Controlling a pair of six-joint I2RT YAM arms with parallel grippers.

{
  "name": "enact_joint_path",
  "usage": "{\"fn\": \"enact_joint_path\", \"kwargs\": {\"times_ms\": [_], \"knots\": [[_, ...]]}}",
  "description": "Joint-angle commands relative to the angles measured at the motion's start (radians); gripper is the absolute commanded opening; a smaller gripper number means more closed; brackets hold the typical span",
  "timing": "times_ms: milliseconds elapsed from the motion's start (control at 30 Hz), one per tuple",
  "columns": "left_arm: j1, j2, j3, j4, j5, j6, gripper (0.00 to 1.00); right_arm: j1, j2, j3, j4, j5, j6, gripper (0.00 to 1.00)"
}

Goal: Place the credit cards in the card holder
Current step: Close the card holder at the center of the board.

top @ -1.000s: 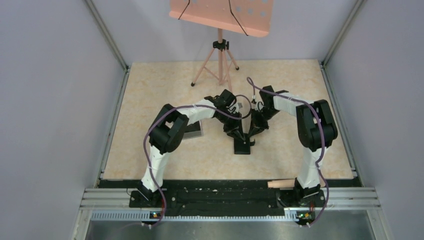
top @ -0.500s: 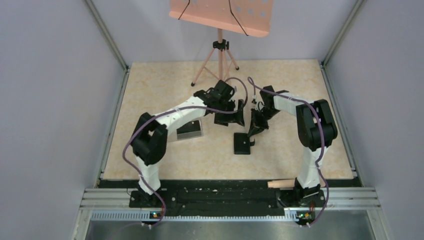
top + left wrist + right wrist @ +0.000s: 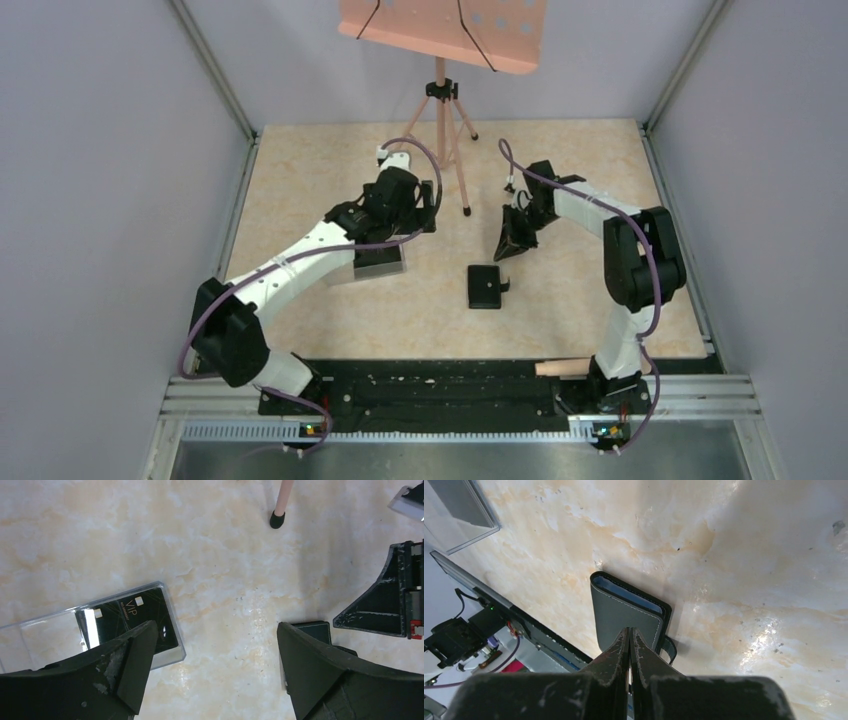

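The left gripper (image 3: 215,627) hangs spread wide and empty above the marbled table (image 3: 225,555). A black VIP credit card (image 3: 145,615) lies in the clear plastic box (image 3: 45,635) below its left finger. The right gripper (image 3: 630,632), pressed together on nothing, points down by the folded card holder (image 3: 624,611), which lies right of the box

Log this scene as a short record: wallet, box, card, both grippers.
wallet: folded shut, flat on the table
clear box: on the table, left of the wallet
card: black, marked VIP, inside the clear box
left gripper: open, empty, between clear box and wallet
right gripper: shut, empty, near the wallet
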Motion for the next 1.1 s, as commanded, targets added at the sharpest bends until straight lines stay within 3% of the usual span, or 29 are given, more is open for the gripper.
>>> {"fn": "enact_joint_path", "kwargs": {"times_ms": [0,233,467,600,700,1067], "knots": [[0.021,0.002,-0.035,0.093,0.099,-0.022,0.94,-0.004,-0.046,0.029,0.028,-0.006,-0.013,0.0],[0.024,0.05,-0.073,0.225,0.379,-0.097,0.95,-0.01,-0.05,-0.015,0.029,-0.006,-0.014,0.0],[-0.016,0.26,0.016,0.232,0.666,-0.166,0.73,-0.091,-0.103,-0.091,0.029,0.042,0.016,0.0],[-0.032,0.361,0.055,0.216,0.751,-0.176,0.55,-0.135,-0.129,-0.13,0.006,0.061,0.01,0.0],[-0.032,0.415,0.082,0.199,0.79,-0.173,0.48,-0.138,-0.147,-0.167,-0.006,0.068,0.004,0.0],[-0.039,0.537,0.154,0.136,0.83,-0.158,0.34,-0.132,-0.136,-0.236,0.001,-0.018,-0.003,0.0]]}}
